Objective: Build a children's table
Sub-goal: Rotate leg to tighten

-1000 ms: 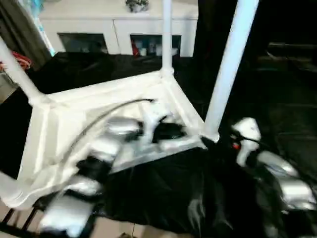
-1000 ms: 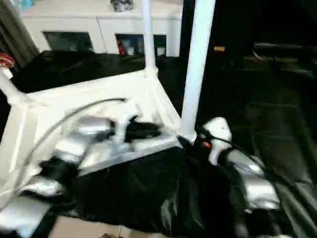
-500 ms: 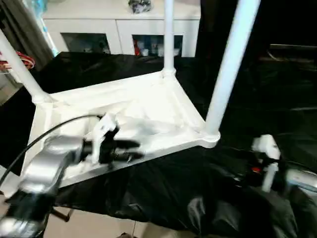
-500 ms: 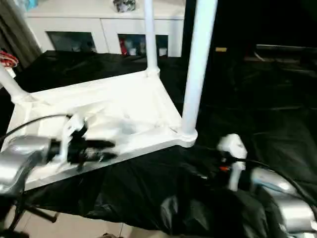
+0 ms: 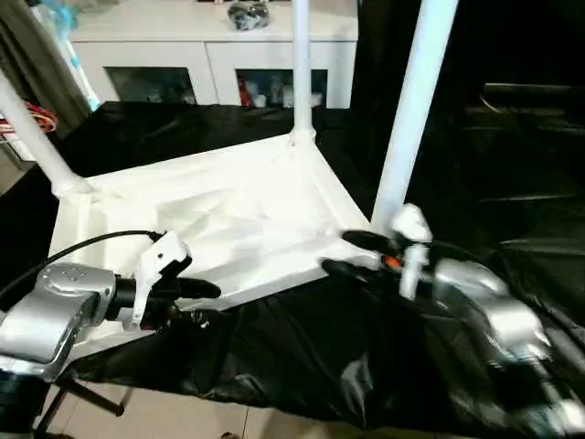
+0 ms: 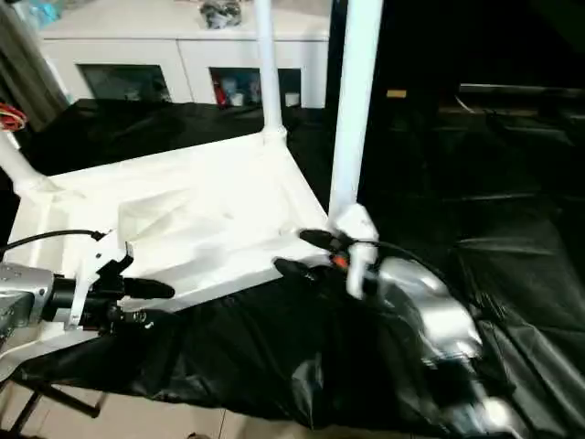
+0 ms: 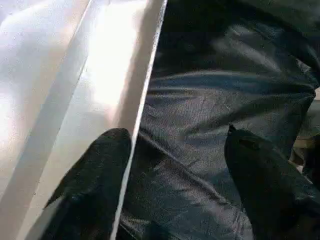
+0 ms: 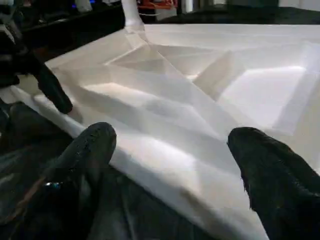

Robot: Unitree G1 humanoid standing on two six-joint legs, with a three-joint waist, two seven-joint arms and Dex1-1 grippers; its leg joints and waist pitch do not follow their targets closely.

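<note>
Children's table point(image 5: 228, 219) lying upside down on the black-draped surface point(image 5: 512, 183), legs up. Left end effector point(image 5: 187, 297) at eight o'clock, right end effector point(image 5: 352, 254) at four o'clock, both spread, empty. Likely next: gripping the near rim to flip.

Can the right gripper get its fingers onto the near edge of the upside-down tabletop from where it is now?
Probably yes. The right gripper is open, its fingers pointing at the near rim of the tabletop beside the corner leg, and nothing lies between them. The near rim and the black cloth lie beneath it.
</note>
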